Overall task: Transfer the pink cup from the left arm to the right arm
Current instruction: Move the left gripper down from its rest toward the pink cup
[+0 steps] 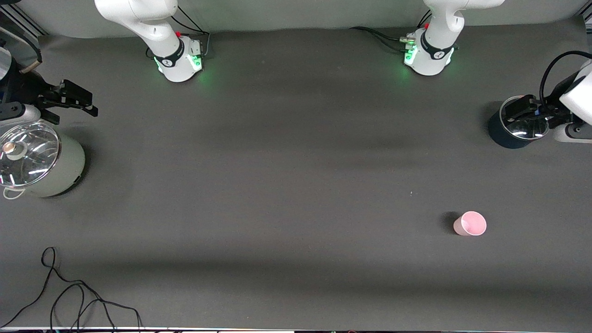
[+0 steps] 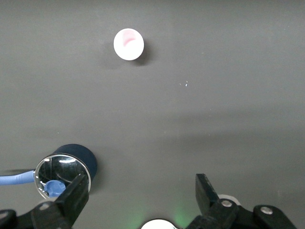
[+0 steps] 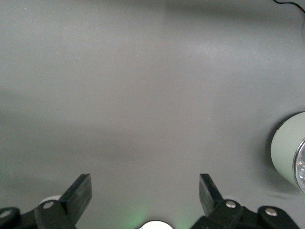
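Note:
The pink cup (image 1: 470, 224) stands upright on the dark table, toward the left arm's end and nearer the front camera than both pots. It also shows in the left wrist view (image 2: 128, 44), well away from the fingers. My left gripper (image 1: 525, 113) hangs over the dark blue pot, open and empty, its jaws wide apart in its wrist view (image 2: 141, 188). My right gripper (image 1: 69, 99) is at the right arm's end of the table, above bare table beside the grey-green pot. It is open and empty (image 3: 144, 186). Neither gripper touches the cup.
A dark blue pot with a glass lid (image 1: 508, 134) stands at the left arm's end and shows in the left wrist view (image 2: 76, 160). A grey-green pot with a glass lid (image 1: 69, 166) stands at the right arm's end (image 3: 286, 152). A black cable (image 1: 69, 296) lies near the front edge.

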